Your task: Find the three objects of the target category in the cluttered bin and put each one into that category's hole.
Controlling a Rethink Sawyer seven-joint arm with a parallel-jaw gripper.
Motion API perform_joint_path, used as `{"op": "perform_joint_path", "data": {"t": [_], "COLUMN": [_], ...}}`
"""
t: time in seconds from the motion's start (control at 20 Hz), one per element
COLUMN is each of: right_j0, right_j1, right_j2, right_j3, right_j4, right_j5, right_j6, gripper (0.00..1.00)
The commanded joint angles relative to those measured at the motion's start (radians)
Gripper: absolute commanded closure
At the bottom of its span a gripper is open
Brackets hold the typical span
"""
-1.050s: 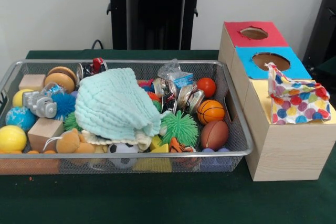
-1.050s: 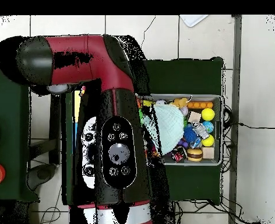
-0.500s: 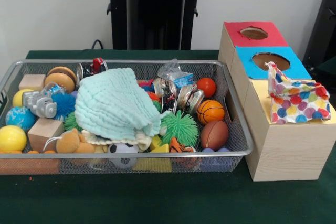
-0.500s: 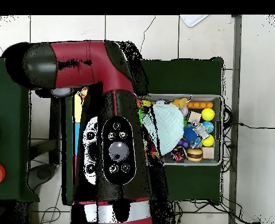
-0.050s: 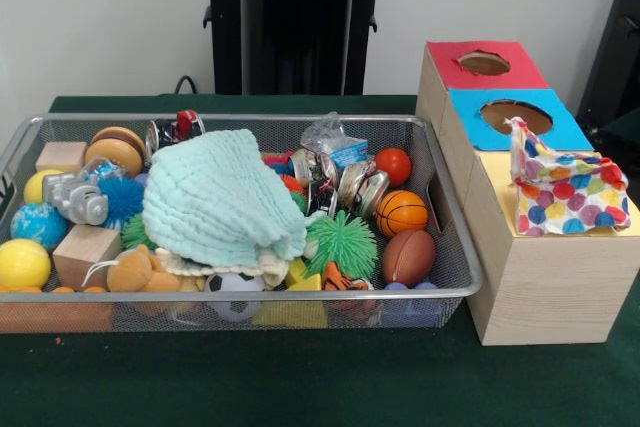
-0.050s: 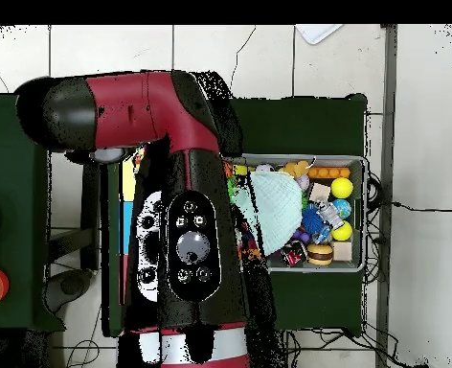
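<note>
Soft, even room light is falling on the mesh bin (image 5: 440, 209) — only faint shadows are showing beneath it, while mild blur is softening the toys' edges.

A wire-mesh bin (image 5: 452, 247) fills the left and centre of the front view, crammed with toys. A pale mint cloth (image 5: 220, 202) lies heaped over its middle. At the bin's right end sit a small red ball (image 5: 394, 165), an orange basketball (image 5: 401, 213) and a brown football (image 5: 409, 257), one below the other. A green spiky ball (image 5: 341, 243) rests just left of the football. At right stands a wooden box (image 5: 545, 287) with a red-framed hole (image 5: 484, 63) and a blue-framed hole (image 5: 516, 116); a spotted cloth (image 5: 566, 191) drapes its nearer top.
</note>
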Motion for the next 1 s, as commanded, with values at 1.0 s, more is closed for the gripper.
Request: {"op": "perform_joint_path", "data": {"t": [1.0], "right_j0": [-0.133], "right_j1": [0.054], "right_j2": [0.09], "right_j3": [0.29], "right_j4": [-0.118], "right_j5": [-0.219], "right_j6": [-0.114], "gripper": [1.0]}}
